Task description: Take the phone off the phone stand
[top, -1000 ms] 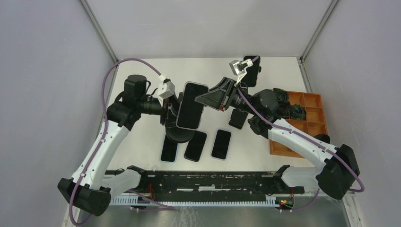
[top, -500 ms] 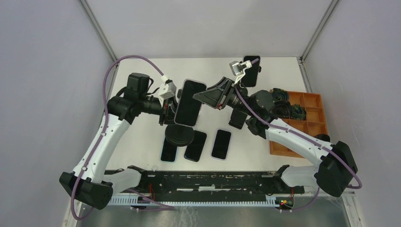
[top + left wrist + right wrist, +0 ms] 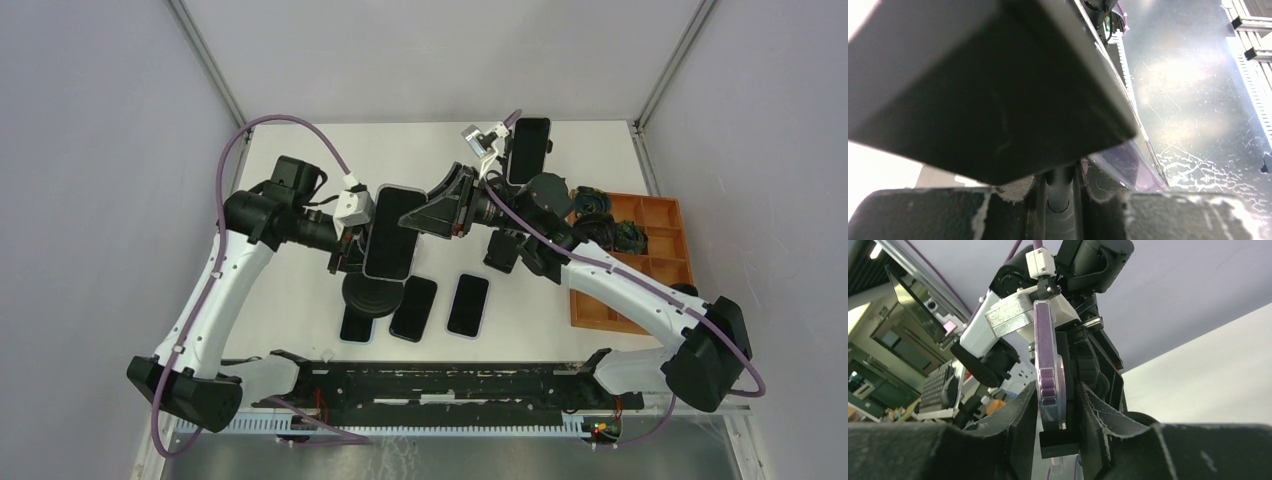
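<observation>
- The phone (image 3: 388, 232), in a purple case, sat tilted on the phone stand (image 3: 372, 295) over the middle of the table (image 3: 290, 170), raised above the stand's round black base.
- The left gripper (image 3: 343, 248) reached in from the left, behind the phone. In the left wrist view its fingers (image 3: 948, 217) were closed on the stand's thin stem (image 3: 1060, 189), which filled the narrow gap between them below the dark cradle.
- The right gripper (image 3: 430, 212) met the phone at its right edge. The right wrist view showed the phone edge-on between the two fingers (image 3: 1018, 415), which stood loosely on either side of the phone and the dark cradle part behind it.
- Three other phones (image 3: 467, 304) lay flat on the table just in front of the base, the leftmost partly hidden by it.
- A far phone (image 3: 528, 150) lay near the back edge of the table.
- An orange tray (image 3: 655, 270) sat at the table's right side, with small dark items in its far compartments.
</observation>
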You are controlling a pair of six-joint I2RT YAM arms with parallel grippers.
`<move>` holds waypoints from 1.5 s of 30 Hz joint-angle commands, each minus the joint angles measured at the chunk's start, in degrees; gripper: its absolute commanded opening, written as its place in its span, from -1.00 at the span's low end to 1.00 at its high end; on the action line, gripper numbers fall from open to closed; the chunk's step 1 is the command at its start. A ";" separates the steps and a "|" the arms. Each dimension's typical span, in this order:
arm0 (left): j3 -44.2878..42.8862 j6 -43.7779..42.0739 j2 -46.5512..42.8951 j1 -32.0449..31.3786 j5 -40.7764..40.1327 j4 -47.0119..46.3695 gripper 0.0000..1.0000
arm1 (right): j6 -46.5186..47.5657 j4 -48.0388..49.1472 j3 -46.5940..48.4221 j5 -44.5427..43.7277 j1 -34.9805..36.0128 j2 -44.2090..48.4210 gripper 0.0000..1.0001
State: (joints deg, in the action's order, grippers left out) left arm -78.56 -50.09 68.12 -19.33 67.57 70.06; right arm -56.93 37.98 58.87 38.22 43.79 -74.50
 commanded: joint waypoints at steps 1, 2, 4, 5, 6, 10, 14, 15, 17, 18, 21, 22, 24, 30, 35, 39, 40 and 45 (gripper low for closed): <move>-2.99 -8.47 0.63 -0.53 2.30 5.44 -0.96 | 4.81 -4.38 5.22 4.36 1.32 -0.62 -0.22; -3.06 -8.61 0.65 -0.53 2.30 5.50 -0.96 | 4.98 -4.73 5.58 4.47 1.22 -0.69 -0.22; -3.24 -8.63 0.63 -0.53 2.34 5.56 -0.96 | 5.09 -4.67 5.79 4.84 1.19 -0.88 -0.22; -3.18 -8.63 0.52 -0.53 2.38 5.51 -0.96 | 5.18 -4.75 5.90 5.06 1.21 -0.99 -0.22; -3.16 -8.60 0.40 -0.53 2.32 5.59 -0.96 | 5.30 -4.90 6.06 5.36 1.10 -1.04 -0.21; -3.10 -9.17 0.35 -0.53 2.14 6.44 -0.96 | 6.43 -6.57 7.70 6.77 0.71 -1.61 -0.08; -3.26 -9.85 0.27 -0.53 2.08 7.57 -0.96 | 9.23 -10.44 9.90 7.46 0.57 -1.87 0.03; -3.25 -9.95 0.19 -0.53 2.00 7.67 -0.96 | 9.67 -11.06 10.40 7.72 0.57 -1.94 0.03; -3.14 -10.00 0.05 -0.53 1.87 7.74 -0.96 | 10.54 -12.14 10.97 7.95 0.60 -2.04 0.04; -3.09 -10.02 0.08 -0.53 1.79 7.92 -0.96 | 11.18 -12.70 11.31 7.97 0.59 -1.97 0.05; -3.07 -10.27 0.15 -0.53 1.58 8.59 -0.96 | 13.38 -14.83 12.67 8.08 0.51 -2.35 0.13; -3.01 -10.23 0.06 -0.53 1.44 8.68 -0.96 | 13.95 -15.57 13.19 8.33 0.46 -2.64 0.14; -3.07 -10.14 -0.06 -0.53 1.34 8.77 -0.96 | 14.97 -16.84 14.21 9.03 0.48 -3.24 0.18; -3.29 -9.78 -0.77 -0.52 1.77 8.78 -0.96 | 20.57 -21.73 16.22 9.42 0.32 -4.15 0.26; -3.85 -9.77 -0.79 -0.49 1.69 8.52 -0.96 | 21.45 -22.19 16.10 10.30 0.15 -3.63 0.02; -3.34 -10.06 -0.79 -0.53 1.32 8.34 -0.96 | 21.82 -21.78 14.71 10.65 -0.70 -1.96 -0.48; -3.10 -10.23 -0.85 -0.53 1.15 8.34 -0.96 | 21.65 -21.24 14.32 10.65 -1.32 -1.59 -0.63; -1.17 -13.08 -1.58 -0.50 -1.59 8.52 -0.96 | 16.67 -14.76 13.07 11.26 -4.61 0.03 -0.99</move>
State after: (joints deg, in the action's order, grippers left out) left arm -79.02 -59.46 68.64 -19.97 64.12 78.48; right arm -37.65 16.36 72.23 49.45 42.46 -77.43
